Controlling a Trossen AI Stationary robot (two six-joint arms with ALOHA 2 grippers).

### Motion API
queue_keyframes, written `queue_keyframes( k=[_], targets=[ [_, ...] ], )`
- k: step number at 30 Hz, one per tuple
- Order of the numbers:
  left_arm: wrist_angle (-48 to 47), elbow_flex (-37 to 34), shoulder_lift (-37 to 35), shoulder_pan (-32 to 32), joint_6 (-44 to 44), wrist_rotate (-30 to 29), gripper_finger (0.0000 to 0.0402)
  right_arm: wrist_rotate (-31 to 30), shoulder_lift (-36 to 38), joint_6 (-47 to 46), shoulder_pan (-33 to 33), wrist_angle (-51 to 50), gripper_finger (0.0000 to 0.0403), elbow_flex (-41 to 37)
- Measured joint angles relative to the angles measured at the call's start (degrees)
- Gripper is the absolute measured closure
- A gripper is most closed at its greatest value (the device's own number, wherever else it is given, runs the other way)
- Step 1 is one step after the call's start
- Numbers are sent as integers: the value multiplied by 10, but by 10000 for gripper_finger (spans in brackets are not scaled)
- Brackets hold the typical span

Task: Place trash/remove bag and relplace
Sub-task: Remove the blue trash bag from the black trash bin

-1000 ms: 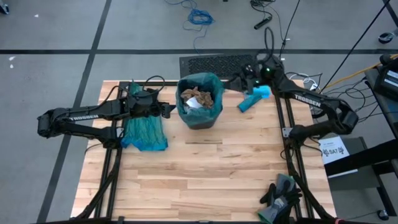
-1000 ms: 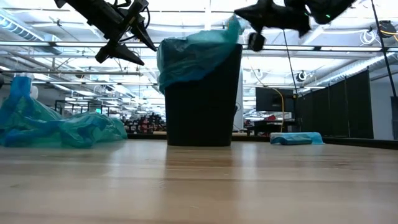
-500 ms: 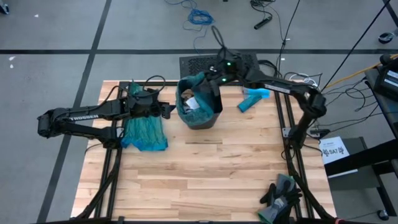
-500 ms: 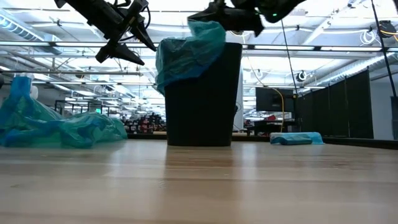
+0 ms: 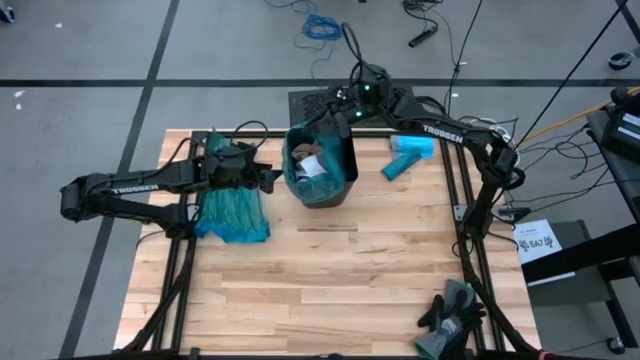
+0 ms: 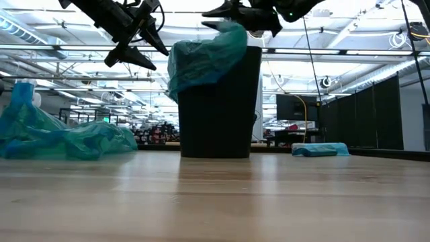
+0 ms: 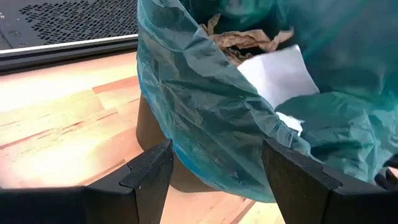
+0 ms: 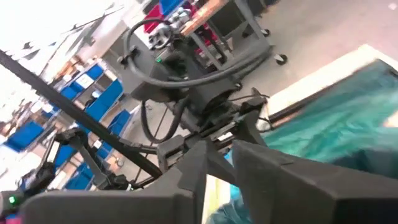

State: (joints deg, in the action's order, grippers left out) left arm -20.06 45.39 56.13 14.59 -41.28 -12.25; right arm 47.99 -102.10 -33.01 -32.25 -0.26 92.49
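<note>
A black bin (image 5: 338,188) stands at the table's far middle, lined with a teal bag (image 5: 298,178). The trash (image 5: 312,163), brown and white paper scraps (image 7: 273,71), lies inside. The bag's edge is bunched up in a peak (image 6: 228,33) over the bin's mouth, and the bin's right rim is bare. My right gripper (image 6: 205,19) hovers level just above that peak, at the bin's far rim (image 5: 324,127), its fingers a little apart. My left gripper (image 5: 272,178) stands open beside the bin's left wall, its fingers on either side of the draped bag (image 7: 205,118) without touching. My right gripper comes level from the table's far right, its fingertips (image 6: 203,25) right at the bag's raised edge. Whether they touch that edge I cannot tell, because the gap is too small in the low view and the wrist view shows only a strip of teal below the fingers.
A second teal bag (image 5: 232,212) lies crumpled on the table left of the bin, under my left arm. A light-blue pack (image 5: 408,155) lies at the far right. Dark gloves (image 5: 452,312) sit at the near right corner. A black perforated mat (image 5: 340,100) lies behind the bin.
My right gripper has swung from the table's far right toward the left, over the bin's mouth. It drew the bag's right edge off the bin's right rim and bunched it toward the left. In the last half second its fingers have parted a little.
</note>
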Motion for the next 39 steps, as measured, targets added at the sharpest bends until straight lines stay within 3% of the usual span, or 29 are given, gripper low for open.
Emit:
queue_keyframes(
  k=[5,9,17,23,26,31,34,39],
  targets=[
    [0,0,0,0,7,0,157,15,11,7,-29,-94,284,1],
    [0,0,0,0,17,-1,157,10,34,57,-62,-214,272,1],
    [0,0,0,0,29,-4,157,-142,119,179,-127,-407,274,1],
    [0,0,0,0,32,-6,157,-155,155,235,-155,-543,273,0],
    [0,0,0,0,35,-10,157,-164,163,247,-155,-583,272,0],
    [0,0,0,0,47,-11,157,-228,167,260,-156,-631,260,0],
    [0,0,0,0,47,-11,157,-268,165,269,-164,-660,241,0],
    [0,0,0,0,57,-11,157,-271,163,278,-188,-699,196,-10]
  ],
)
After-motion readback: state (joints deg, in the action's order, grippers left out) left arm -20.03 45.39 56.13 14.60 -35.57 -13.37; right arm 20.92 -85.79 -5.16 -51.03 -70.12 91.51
